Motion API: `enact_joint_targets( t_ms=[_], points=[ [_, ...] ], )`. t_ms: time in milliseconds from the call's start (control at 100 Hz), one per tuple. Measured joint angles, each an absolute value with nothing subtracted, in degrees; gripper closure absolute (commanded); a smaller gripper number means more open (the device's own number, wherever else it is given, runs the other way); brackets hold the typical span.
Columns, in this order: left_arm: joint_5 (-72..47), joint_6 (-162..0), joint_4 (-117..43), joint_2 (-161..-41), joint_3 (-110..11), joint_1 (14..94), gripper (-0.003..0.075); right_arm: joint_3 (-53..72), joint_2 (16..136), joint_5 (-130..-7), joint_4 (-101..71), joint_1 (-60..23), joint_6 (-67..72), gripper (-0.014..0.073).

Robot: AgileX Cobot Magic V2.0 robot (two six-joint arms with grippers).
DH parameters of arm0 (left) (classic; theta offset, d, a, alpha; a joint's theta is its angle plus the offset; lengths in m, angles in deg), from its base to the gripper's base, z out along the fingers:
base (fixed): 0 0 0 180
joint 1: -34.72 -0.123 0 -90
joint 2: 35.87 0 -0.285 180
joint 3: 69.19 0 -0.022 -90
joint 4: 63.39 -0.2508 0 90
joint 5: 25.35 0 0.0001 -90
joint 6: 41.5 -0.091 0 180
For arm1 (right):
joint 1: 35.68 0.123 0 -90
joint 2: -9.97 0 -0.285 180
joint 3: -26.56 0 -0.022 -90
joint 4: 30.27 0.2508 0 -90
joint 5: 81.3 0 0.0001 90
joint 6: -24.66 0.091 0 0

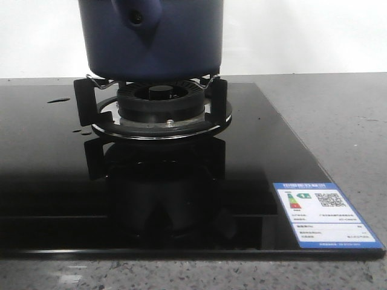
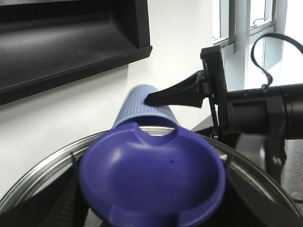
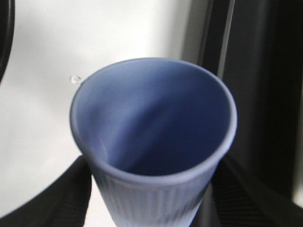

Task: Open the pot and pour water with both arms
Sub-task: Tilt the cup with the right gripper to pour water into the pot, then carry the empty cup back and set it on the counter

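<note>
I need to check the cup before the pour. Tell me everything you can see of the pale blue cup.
The pale blue cup is a tapered cylinder with fine vertical ribs outside, a smooth inside and a rounded rim. It looks matte, like ceramic or plastic, and no water shows inside. The right gripper clamps its ribbed sides, holding it tilted above the lid.

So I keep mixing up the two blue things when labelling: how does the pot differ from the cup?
The pot is dark navy with smooth matte sides; the cup is paler blue with ribbed sides. The pot sits on the stove burner; the cup is held between the right gripper's fingers, off the hob. The pot has a handle stub; the cup shows none. Both are round.
</note>
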State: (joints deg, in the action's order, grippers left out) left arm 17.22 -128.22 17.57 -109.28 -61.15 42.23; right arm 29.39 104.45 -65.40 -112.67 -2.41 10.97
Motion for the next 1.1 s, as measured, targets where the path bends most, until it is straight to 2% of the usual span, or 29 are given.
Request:
enact_joint_targets(
  t_ms=[180, 380, 640, 920, 1100],
  points=[
    [17.22, -128.22, 17.57, -109.28, -61.15, 42.23, 0.0419, 29.39, 103.89, -53.8, -101.04, -0.53, 21.83, 0.0442],
    [17.76, -128.22, 17.69, -110.34, -61.15, 42.23, 0.0419, 29.39, 98.07, -55.05, -86.28, -0.53, 35.19, 0.0442],
    [18.9, -128.22, 19.74, -112.59, -61.15, 42.35, 0.0419, 24.67, 88.31, -54.62, -80.93, -5.22, 47.52, 0.0442],
    [19.14, -130.84, 20.1, -114.91, -61.15, 46.9, 0.0419, 1.24, 73.22, -73.14, -80.8, -20.12, 57.2, 0.0442],
    [19.63, -132.28, 21.63, -116.79, -61.15, 47.93, 0.0419, -12.18, 71.31, -86.55, -79.93, -31.44, 58.3, 0.0442]
  ],
)
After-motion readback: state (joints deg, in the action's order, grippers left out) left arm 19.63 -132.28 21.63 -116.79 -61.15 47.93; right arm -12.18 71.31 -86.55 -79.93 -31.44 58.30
